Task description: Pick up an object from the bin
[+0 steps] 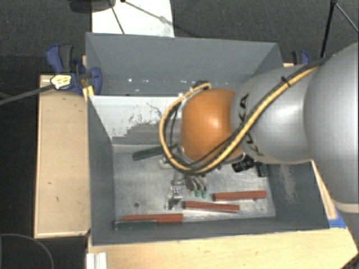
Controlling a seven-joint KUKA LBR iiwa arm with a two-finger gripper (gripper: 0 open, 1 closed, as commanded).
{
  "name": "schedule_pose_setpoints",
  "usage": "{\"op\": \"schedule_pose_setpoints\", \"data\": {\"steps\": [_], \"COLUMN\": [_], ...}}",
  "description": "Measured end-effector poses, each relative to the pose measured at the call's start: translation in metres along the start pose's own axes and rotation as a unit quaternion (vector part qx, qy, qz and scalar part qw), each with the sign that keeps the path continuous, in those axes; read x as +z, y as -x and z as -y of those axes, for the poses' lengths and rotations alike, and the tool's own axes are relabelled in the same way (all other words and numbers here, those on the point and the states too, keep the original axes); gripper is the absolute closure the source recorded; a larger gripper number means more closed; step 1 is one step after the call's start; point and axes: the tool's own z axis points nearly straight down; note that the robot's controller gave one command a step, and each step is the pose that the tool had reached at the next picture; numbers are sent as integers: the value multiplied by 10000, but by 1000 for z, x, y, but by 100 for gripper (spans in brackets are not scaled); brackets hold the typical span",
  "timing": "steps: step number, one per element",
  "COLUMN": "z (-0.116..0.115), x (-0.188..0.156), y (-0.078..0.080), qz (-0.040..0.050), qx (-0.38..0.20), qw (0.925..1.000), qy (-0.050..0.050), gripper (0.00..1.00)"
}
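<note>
My gripper [176, 196] hangs low over the middle of the bin floor, under the arm's wrist. Just right of it lie small green-tipped pieces [200, 193]. A red-brown flat stick [211, 207] lies right below the gripper, near the front wall. A second red-brown stick [239, 195] lies further right. A third stick, red-brown with a dark end [149, 219], rests along the front wall at the left. Left of the wrist, a dark green handle-like thing [147, 154] sticks out, its right end hidden by the arm.
The arm with its orange cover and looped cables hides the bin's right and rear floor. A small black piece [244, 164] shows under the arm at the right. The bin's walls slope in at left and back.
</note>
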Motion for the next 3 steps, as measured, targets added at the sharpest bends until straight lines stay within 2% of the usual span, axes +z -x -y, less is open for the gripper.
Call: {"op": "schedule_pose_setpoints", "data": {"steps": [1, 2, 3], "z": [24, 56, 84], "x": [29, 19, 27], "y": [-10, -8, -10], "qz": [-60, -45, -41], "qx": [153, -73, -807], "qw": [9999, 10000, 9967], "qy": [-35, -19, -15], "gripper": [0, 0, 0]}}
